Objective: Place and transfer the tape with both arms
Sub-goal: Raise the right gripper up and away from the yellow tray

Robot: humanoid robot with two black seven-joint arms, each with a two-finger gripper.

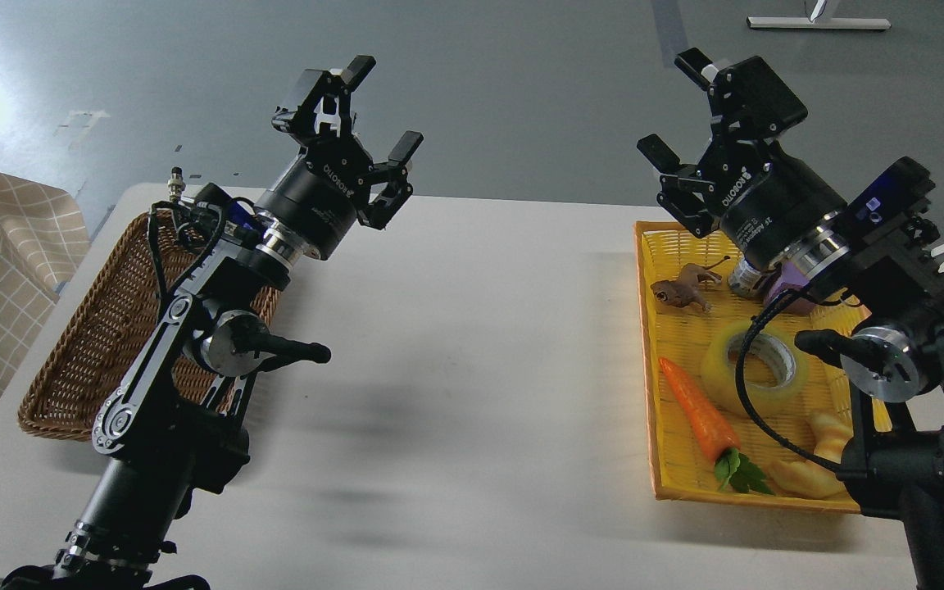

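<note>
Both grippers are raised above the white table, fingers spread apart and holding nothing. Left gripper angles up and rightward, its arm rising over the brown wicker basket. Right gripper tilts up and leftward above the yellow tray. In that tray the tape lies flat, between an orange carrot and the right arm, a black cable crossing it.

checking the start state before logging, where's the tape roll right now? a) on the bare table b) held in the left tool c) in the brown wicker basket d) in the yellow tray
d: the tape lies in the yellow tray beside the carrot, and both tools are open and empty.
</note>
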